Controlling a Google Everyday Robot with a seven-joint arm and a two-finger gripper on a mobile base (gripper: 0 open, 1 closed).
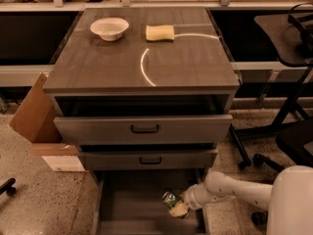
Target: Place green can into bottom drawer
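The green can (169,199) is small, with green-and-white print and a silver end. It is over the right side of the open bottom drawer (132,207), the lowest grey tray with a bare floor. My gripper (175,205) reaches in from the lower right on a white arm and is opening to release the can, just above the drawer floor near its right wall.
The top drawer (144,129) and middle drawer (149,159) stand partly pulled out above the bottom one. A white bowl (109,28) and a yellow sponge (160,32) lie on the cabinet top. A cardboard box (36,114) stands at the left, and office chair legs (264,155) at the right.
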